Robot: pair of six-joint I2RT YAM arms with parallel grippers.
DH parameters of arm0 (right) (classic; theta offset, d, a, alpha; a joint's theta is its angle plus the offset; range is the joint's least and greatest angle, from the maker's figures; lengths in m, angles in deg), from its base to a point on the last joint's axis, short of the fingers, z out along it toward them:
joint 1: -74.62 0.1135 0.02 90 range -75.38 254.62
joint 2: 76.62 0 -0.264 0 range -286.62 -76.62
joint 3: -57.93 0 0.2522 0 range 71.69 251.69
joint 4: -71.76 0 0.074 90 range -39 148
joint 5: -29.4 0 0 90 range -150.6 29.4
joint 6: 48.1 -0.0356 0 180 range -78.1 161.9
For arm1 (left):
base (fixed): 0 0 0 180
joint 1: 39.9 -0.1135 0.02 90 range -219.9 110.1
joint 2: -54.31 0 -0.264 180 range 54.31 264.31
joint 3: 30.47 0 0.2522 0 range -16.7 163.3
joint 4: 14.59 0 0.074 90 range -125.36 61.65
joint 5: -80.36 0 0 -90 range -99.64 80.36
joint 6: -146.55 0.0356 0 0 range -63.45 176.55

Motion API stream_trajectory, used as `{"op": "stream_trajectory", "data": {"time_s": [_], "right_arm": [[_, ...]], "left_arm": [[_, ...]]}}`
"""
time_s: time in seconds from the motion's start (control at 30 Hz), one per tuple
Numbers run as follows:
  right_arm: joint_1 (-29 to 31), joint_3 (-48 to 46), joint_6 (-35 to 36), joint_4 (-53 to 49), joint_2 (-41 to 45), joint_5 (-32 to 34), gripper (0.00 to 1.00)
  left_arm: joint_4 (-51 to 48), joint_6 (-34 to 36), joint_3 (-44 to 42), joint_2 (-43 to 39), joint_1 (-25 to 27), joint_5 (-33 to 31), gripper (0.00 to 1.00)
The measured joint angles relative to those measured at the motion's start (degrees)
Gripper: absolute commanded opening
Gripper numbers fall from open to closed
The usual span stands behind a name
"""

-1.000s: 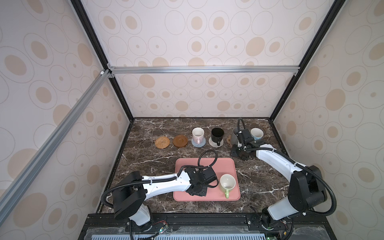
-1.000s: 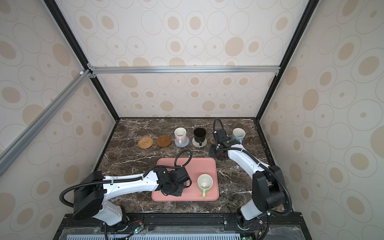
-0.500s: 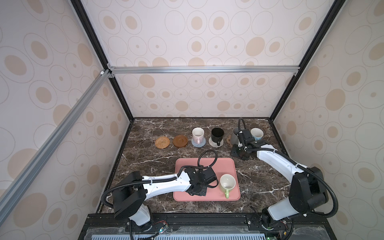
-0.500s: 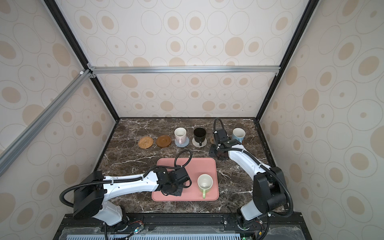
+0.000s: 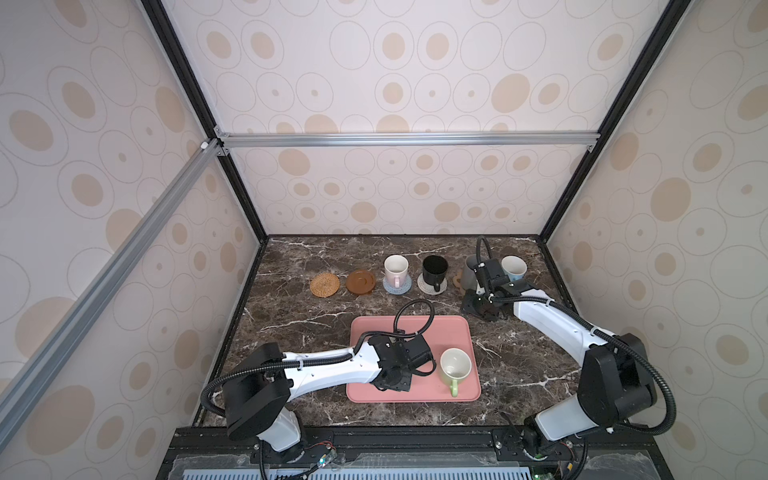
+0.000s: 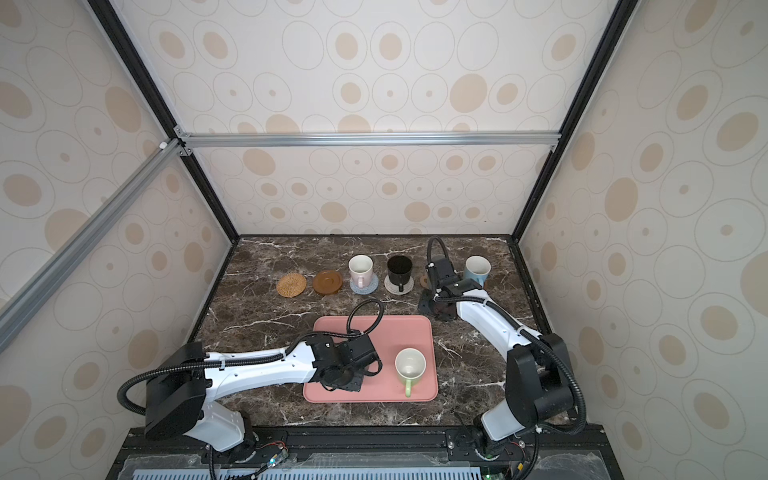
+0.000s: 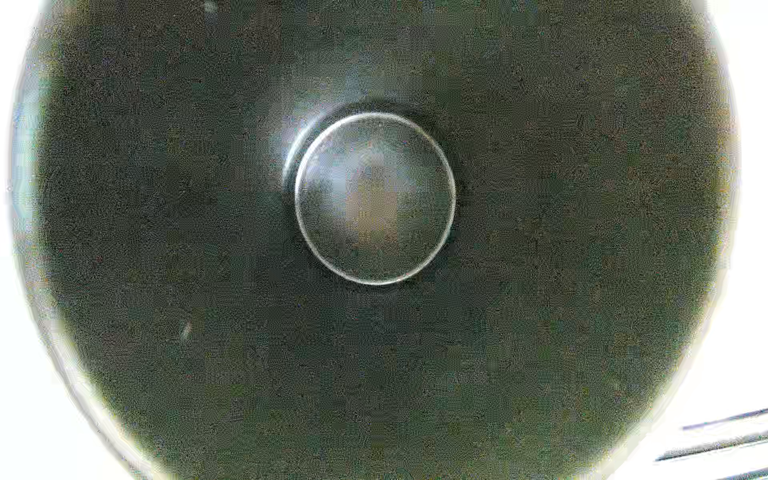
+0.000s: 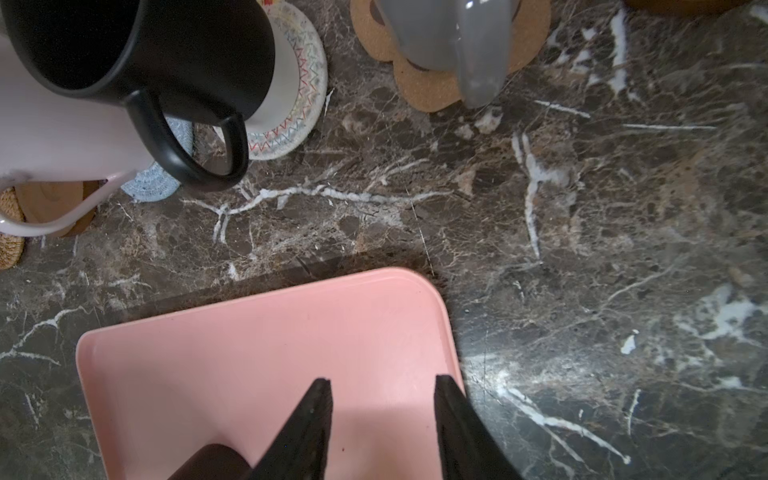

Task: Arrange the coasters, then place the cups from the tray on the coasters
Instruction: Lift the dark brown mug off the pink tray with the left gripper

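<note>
The pink tray [image 5: 446, 332] lies at the front middle with a light green cup [image 5: 455, 365] on it. My left gripper [image 5: 395, 378] hangs low over the tray's left part. Its wrist view is filled by the dark inside of a black cup [image 7: 374, 199]. The fingers are hidden, and the gripper is shut on that cup. My right gripper [image 8: 382, 386] stands open and empty over the tray's far right corner [image 8: 415, 299]. Behind it a grey cup [image 8: 449, 37] sits on the paw coaster [image 8: 424, 87]. Another black cup [image 5: 434, 270] stands on the cream coaster [image 8: 303, 91].
At the back a row runs from a bare rattan coaster [image 5: 325, 284] and a bare brown disc [image 5: 360, 282] to a pink cup [image 5: 395, 270] on the blue-grey coaster [image 8: 153, 183]. A light blue cup [image 5: 514, 267] stands at the far right. Walls close in all round.
My left gripper's jaws have closed a little more. Neither arm has visibly shifted.
</note>
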State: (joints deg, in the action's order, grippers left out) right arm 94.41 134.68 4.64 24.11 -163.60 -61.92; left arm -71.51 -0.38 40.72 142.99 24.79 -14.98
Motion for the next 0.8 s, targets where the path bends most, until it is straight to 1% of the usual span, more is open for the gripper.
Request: {"op": "stream_trajectory", "data": {"time_s": [0.23,0.5,0.8], "right_arm": [[0.0,0.0,0.0,0.0,0.0,0.0,0.44],[0.0,0.0,0.0,0.0,0.3,0.0,0.44],[0.0,0.0,-0.1,0.0,0.7,0.0,0.44]], "left_arm": [[-0.7,-0.3,0.0,-1.2,-0.1,-0.2,0.13],[-1.0,-0.3,0.0,-3.0,-1.4,-0.2,0.13],[-1.6,1.0,-0.5,-5.3,-4.9,-0.2,0.13]]}}
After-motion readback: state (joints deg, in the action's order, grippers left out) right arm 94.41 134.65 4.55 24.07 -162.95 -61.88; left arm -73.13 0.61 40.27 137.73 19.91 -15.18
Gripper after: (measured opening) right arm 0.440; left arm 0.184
